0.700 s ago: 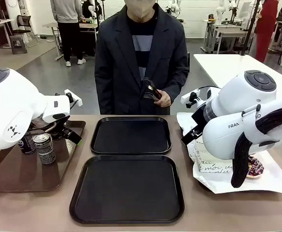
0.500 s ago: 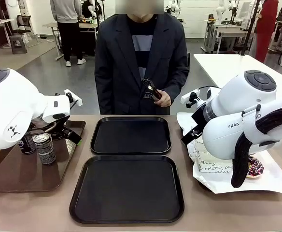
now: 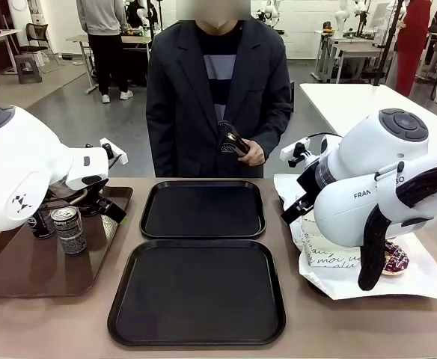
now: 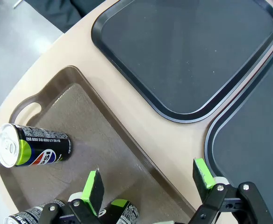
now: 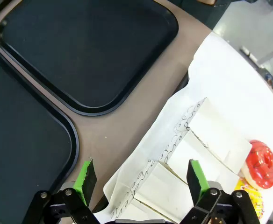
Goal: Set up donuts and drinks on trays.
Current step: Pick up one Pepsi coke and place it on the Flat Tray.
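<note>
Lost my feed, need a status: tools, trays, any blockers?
Left tool open over cans on brown tray. Right tool open over white paper with donuts. Black trays bare. Nothing in the way.

2 black trays; 1 brown tray; 3 cans; 3 donuts

The near tray and far tray lie on the surface; three cans stand on a brown tray at left.

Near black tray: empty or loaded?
Empty. The near tray shows bare black floor from rim to rim, nothing resting on it.
</note>
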